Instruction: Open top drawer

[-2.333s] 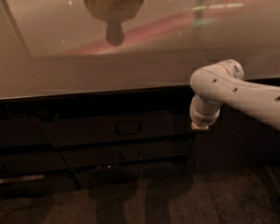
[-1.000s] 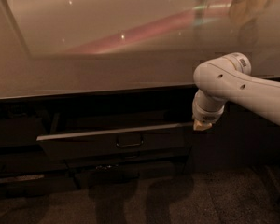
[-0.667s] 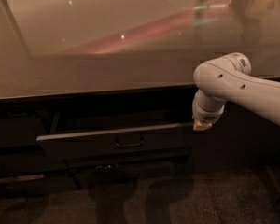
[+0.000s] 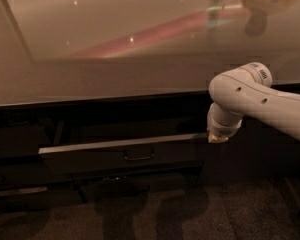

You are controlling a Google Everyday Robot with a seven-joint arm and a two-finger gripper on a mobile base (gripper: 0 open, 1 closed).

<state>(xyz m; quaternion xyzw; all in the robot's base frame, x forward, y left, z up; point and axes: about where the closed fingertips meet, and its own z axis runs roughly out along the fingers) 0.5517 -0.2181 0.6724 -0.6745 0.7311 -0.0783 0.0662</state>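
— So, where's the drawer (image 4: 90,159)?
— Lower centre, under the counter (image 4: 115,79), partly out, with its pale rim (image 4: 115,144) showing. The gripper (image 4: 218,137) is at the rim's right end, centre right of frame. Whether it's open or closed, I can't tell.
— And finishing the pull?
— Draw straight out and level, I'd say; hauling from one end could rack it.

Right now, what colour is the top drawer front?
The top drawer is dark brown-black with a pale rim (camera view); the gripper is at its right end.
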